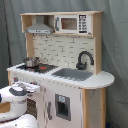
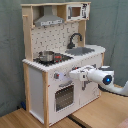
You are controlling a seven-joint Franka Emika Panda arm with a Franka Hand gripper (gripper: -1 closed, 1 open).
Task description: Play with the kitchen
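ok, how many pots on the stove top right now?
1. A single metal pot sits on the stove's back burner, under the grey hood, on the side away from the sink. Both exterior views show no other; nothing there could hide one.
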